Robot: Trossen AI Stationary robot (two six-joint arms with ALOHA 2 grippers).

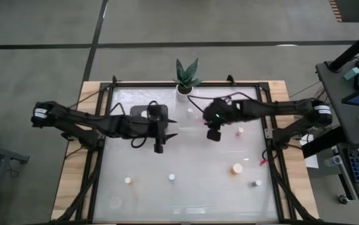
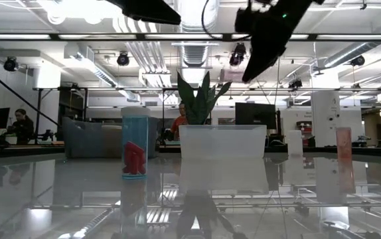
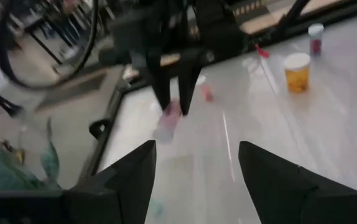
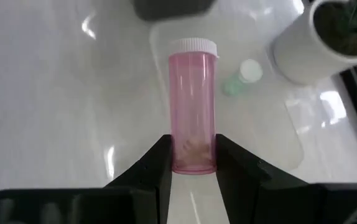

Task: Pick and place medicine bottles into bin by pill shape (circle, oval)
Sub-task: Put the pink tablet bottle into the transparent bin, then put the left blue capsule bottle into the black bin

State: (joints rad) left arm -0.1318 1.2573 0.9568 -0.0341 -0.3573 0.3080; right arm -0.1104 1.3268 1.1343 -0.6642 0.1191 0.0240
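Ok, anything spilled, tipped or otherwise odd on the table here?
Nothing looks spilled or damaged. The right gripper holds a pink bottle by its base, cap pointing away. The left gripper is open and empty. The amber bottle stands upright.

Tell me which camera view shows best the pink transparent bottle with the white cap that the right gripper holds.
The right wrist view: the pink transparent bottle fills the middle, clamped at its base in the right gripper, pills visible inside. The left wrist view shows it blurred, farther off. In the high view the gripper hides it; the low view does not show it clearly.
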